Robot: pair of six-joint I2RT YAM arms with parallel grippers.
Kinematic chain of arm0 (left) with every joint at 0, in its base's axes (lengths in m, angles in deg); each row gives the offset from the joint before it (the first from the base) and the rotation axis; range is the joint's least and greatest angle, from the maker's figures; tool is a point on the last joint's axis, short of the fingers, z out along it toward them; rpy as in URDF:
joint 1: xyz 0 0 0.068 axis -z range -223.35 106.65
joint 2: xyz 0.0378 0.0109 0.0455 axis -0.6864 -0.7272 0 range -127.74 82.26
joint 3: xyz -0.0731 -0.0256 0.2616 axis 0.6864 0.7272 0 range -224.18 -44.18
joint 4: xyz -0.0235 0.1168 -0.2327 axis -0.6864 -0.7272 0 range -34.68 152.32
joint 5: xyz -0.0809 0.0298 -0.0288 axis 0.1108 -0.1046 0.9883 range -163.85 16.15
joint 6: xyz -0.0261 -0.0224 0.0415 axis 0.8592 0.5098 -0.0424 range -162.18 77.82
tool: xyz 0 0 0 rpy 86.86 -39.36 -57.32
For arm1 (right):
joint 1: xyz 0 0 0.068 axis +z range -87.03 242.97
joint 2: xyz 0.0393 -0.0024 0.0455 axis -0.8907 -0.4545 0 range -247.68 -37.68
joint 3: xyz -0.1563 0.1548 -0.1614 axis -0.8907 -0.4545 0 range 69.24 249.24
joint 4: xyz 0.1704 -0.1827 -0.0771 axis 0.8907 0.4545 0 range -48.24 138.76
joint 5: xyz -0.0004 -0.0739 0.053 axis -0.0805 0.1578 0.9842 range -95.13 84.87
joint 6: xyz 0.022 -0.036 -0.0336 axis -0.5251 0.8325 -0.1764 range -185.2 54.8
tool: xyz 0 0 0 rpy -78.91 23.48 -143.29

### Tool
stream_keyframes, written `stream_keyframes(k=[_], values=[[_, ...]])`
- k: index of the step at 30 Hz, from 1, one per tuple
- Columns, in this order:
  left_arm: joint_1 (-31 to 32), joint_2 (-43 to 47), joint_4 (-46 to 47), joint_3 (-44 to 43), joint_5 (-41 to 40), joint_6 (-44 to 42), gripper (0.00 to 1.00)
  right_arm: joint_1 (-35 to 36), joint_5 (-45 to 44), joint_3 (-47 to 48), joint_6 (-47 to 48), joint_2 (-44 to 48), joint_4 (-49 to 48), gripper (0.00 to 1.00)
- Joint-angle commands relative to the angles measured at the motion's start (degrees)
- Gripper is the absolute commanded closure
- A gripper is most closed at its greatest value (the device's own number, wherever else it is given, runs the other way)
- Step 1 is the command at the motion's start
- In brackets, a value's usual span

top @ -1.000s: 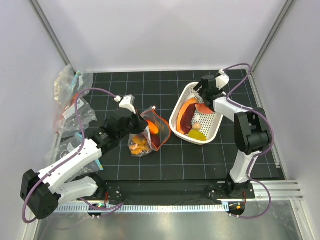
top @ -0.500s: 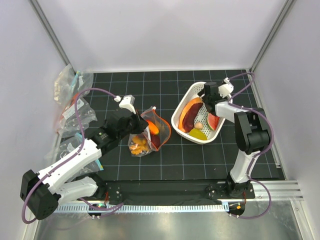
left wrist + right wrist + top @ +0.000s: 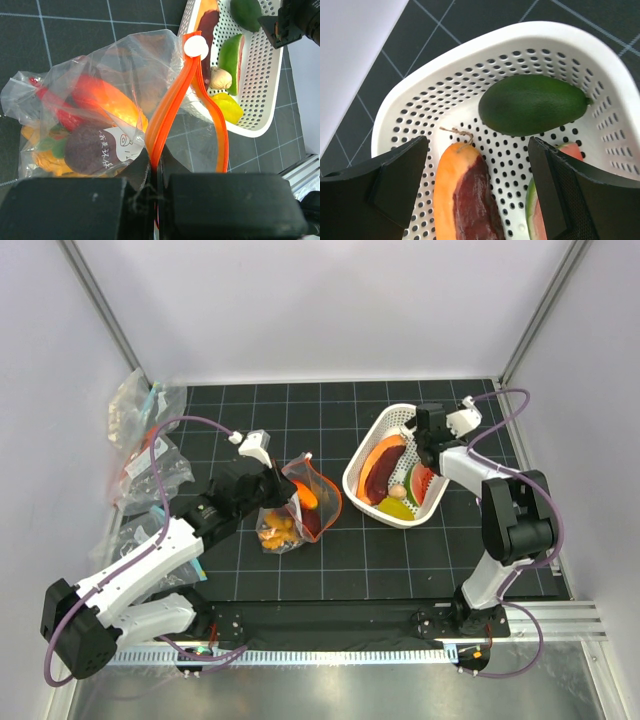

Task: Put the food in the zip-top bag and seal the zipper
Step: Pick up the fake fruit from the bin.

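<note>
One zip-top bag (image 3: 125,60) lies on the black gridded table (image 3: 300,410), left of centre. The left gripper (image 3: 156,167) has its jaws pressed together on the bag's single orange zipper (image 3: 172,107). The zipper's two strips meet at the one white slider (image 3: 196,47).

At least four foods show through the plastic: a red chili (image 3: 47,97), a large orange piece (image 3: 107,102), a dark purple piece (image 3: 90,147) and small yellow-orange bits (image 3: 35,135).

Just right of the bag, one white basket (image 3: 365,440) holds five foods:
- a yellow piece (image 3: 227,107)
- a beige bulb (image 3: 220,78)
- a watermelon wedge (image 3: 231,50)
- an orange-and-maroon slice (image 3: 462,195)
- an avocado (image 3: 532,102)

The right gripper (image 3: 477,145) hangs over the basket's far end, jaws spread and empty.

A second ago the wedge lay pink face up under those jaws. Now it leans at the right wall, and the right elbow has swung outward. The left arm and bag have not moved.
</note>
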Motion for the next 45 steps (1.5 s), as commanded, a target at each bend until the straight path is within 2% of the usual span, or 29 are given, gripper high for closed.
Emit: stream_keyframes(k=[1, 8, 16, 24, 28, 29, 33, 37, 41, 45], values=[[0.0, 0.1, 2.2, -2.1, 0.0, -0.5, 0.99, -2.1, -1.8, 2.0, -4.7, -0.6, 1.5, 0.11], [0.0, -0.4, 2.1, -2.2, -0.3, -0.6, 0.99, -7.6, 9.1, 4.8, -9.9, -7.3, 1.6, 0.11], [-0.1, -0.7, 2.2, -2.4, -0.3, -0.8, 0.99, -7.8, 8.9, 9.4, -9.7, -12.6, 4.9, 0.14], [0.0, -0.5, 2.2, -2.3, -0.4, -0.8, 0.99, -7.8, 13.9, 8.7, -6.2, -12.5, 0.3, 0.06], [-0.1, -0.5, 2.1, -2.3, -0.6, -0.9, 0.99, -7.8, 12.9, 8.6, -6.7, -12.4, 0.9, 0.21], [0.0, -0.5, 2.1, -2.4, -0.7, -0.9, 0.99, -7.8, 12.2, 8.1, -6.9, -12.2, 0.8, 0.33], [0.0, -0.5, 2.1, -2.3, -0.9, -1.0, 0.99, -7.7, 12.0, 7.0, -5.8, -10.5, -0.4, 0.50], [0.0, -0.4, 2.1, -2.4, -0.8, -1.1, 0.99, -6.8, 12.4, 5.3, -3.2, -6.3, -2.3, 0.52], [0.0, -0.5, 2.0, -2.5, -0.6, -1.0, 0.99, -4.7, 9.6, 0.2, 0.0, 1.2, -5.3, 0.52], [-0.1, -0.2, 2.1, -2.3, -0.5, -0.9, 0.99, -3.3, 12.2, -3.2, 2.7, 10.6, -7.0, 0.52]])
